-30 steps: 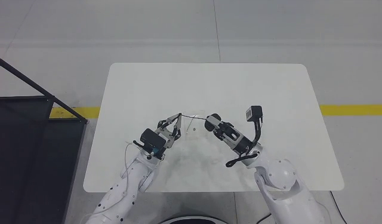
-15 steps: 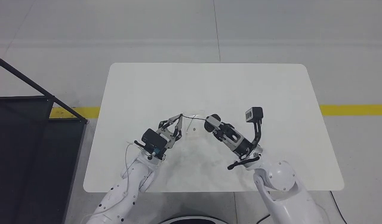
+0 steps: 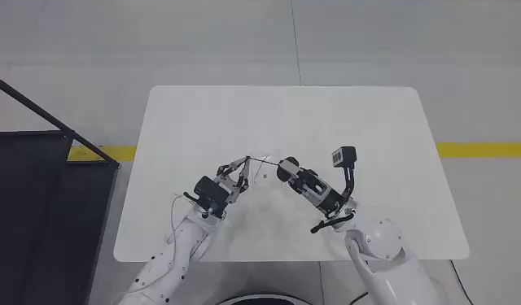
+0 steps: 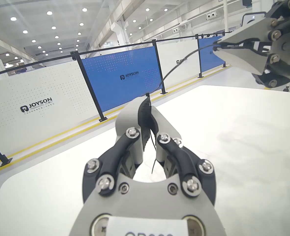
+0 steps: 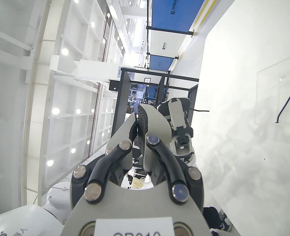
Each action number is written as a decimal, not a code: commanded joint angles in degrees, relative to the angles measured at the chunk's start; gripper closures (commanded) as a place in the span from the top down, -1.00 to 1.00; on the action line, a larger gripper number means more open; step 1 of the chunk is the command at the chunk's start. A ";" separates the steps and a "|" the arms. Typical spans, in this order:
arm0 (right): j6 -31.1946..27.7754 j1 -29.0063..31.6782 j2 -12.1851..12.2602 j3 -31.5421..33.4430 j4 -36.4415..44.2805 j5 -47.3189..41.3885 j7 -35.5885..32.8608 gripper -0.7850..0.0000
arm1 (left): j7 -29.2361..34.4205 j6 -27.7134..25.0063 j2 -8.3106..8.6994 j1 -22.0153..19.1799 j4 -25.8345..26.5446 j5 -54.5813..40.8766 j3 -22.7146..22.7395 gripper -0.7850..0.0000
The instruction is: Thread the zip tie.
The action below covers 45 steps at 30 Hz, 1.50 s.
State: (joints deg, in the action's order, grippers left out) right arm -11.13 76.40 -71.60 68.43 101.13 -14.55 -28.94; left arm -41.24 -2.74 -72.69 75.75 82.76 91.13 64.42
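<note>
A thin black zip tie hangs in a shallow arc above the white table, held at both ends. My left gripper is shut on one end; in the left wrist view the strap rises from my left gripper to the right gripper, and a short tail hangs between the fingers. My right gripper is shut on the other end, close to the left one. In the right wrist view my right gripper faces the left gripper, from which a short black tip sticks out.
A clear flat plate with a dark line on it lies on the table near the grippers. A black frame with dark cloth stands off the table's left edge. The table's far half is bare.
The two grippers have drawn slightly closer together, the right one shifting a little toward the left. Both keep their hold on the zip tie.
</note>
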 commanded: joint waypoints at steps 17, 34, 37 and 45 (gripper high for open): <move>14.02 -2.62 -0.02 -2.10 2.11 11.64 4.69 -1.00 | -1.38 0.85 -0.38 0.49 0.34 -1.49 0.87 -1.00; 15.72 -3.00 -0.37 -3.54 2.38 14.47 6.53 -1.00 | -0.91 0.12 -0.64 0.16 -0.16 0.55 0.43 -1.00; 15.34 -3.05 -0.44 -3.95 2.29 15.02 6.69 -1.00 | -0.88 0.13 -0.68 0.11 -0.22 0.91 0.36 -1.00; 12.77 -2.20 -0.50 -3.40 2.24 13.76 6.87 -0.49 | -1.42 0.46 -0.75 0.52 -0.04 0.25 0.93 -1.00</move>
State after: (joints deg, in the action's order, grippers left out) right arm 1.78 74.03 -72.11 64.84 103.29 -0.48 -22.06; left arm -42.50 -2.40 -73.44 76.11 82.57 91.69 65.17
